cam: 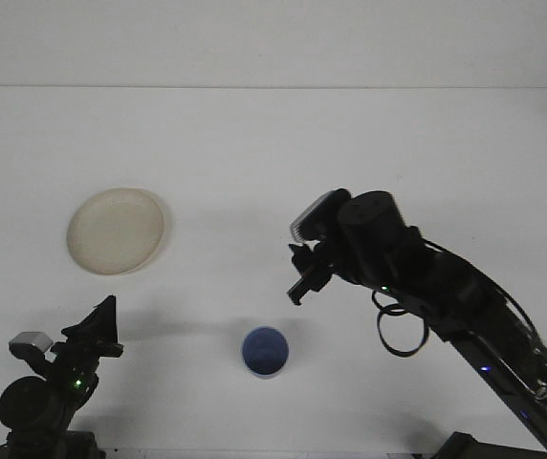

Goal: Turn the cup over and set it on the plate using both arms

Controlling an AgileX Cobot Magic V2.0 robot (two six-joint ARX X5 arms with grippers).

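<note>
Small blue round cup (266, 352) stands mouth-up on the white bench (350, 153), alone, nothing touching it. Right tool (302, 284) hangs above and right of the cup, clear of it, holding nothing; can't tell its jaw gap. Round cream plate (117, 230) sits well left and beyond the cup. Left tool (101, 323) left of the cup, empty, gap unreadable.

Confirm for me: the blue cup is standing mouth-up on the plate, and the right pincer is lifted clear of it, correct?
Not quite. The front view shows the blue cup mouth-up on the bare table, well apart from the plate at the left. The right pincer is indeed lifted clear of it.
</note>
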